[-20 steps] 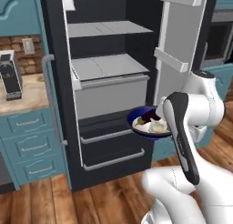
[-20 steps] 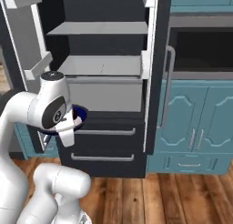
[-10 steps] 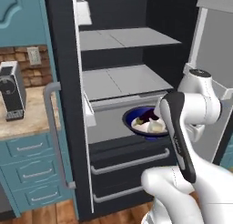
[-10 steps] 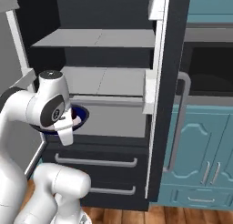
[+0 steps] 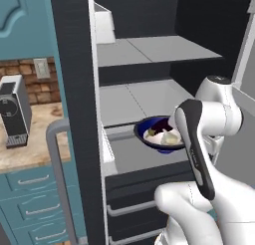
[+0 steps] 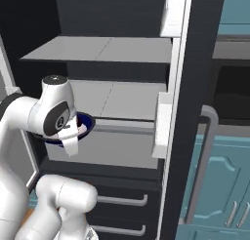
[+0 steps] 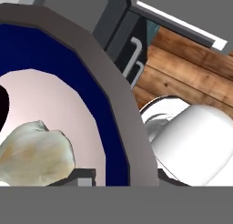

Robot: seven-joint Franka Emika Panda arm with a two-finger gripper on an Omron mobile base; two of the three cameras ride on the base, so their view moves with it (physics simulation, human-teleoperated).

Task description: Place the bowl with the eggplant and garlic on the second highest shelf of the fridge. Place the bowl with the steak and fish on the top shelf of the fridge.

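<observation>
Looking into the open fridge point(image 5: 74, 50), I see its dark body across both base views, with the top shelf point(image 5: 149, 50) a wide grey slab above and the second shelf point(image 5: 134, 97) just below it. Beneath that sits a grey drawer front point(image 6: 117, 146), then dark lower drawers with silver pulls.

My arm holds the bowl point(image 5: 152, 127) in front of the fridge, about level with the drawer top and just below the second shelf's front edge. It is dark blue with a pale inside. In it I can make out the eggplant point(image 5: 160, 123), a dark lump at the back, and the garlic point(image 5: 170, 137), a pale bulb toward the arm; in the hand view the garlic sits close against the rim.

The gripper point(image 7: 84, 175) is mostly hidden by the wrist in the base views. From the hand view I judge it is clamped on the bowl's near rim, though I cannot read the finger gap itself.

My worry is height. The bowl looks low for the second shelf, so pushing forward now would knock its far rim against the shelf edge or the drawer, tip it and spill the contents. A one-sided rim grip also lets the bowl sag or twist. The door bins point(image 6: 161, 127) on the right side crowd the opening.
</observation>
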